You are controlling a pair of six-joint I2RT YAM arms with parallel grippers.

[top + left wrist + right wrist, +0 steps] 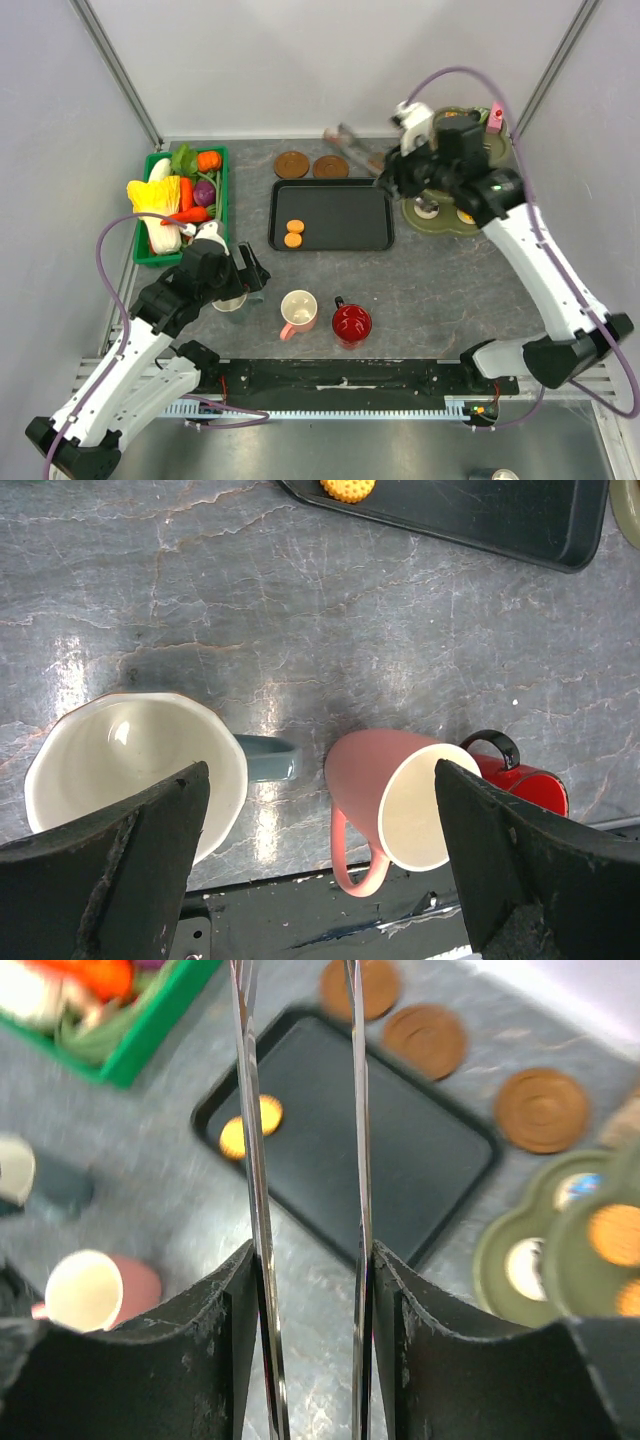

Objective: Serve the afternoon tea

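Observation:
Three mugs stand near the front: whitish (230, 302), pink (298, 311) and red (351, 322). My left gripper (248, 272) is open and empty above them. In the left wrist view its fingers (120, 880) straddle the gap between the whitish mug (130, 765) and the pink mug (395, 800), with the red mug (520, 780) behind. Two orange biscuits (293, 233) lie on the black tray (340, 240). My right gripper (392, 178) is shut on the metal tongs (250, 1160), held above the tray (430, 1160). The tong arms stay apart. Small cakes sit on the green tiered stand (420, 222).
A green crate of toy vegetables (182, 200) stands at the left. Brown discs (291, 164) lie behind the tray, and three of them show in the right wrist view (543, 1110). A pink cake (495, 118) sits on the stand's upper tier. Walls close in at the back and sides.

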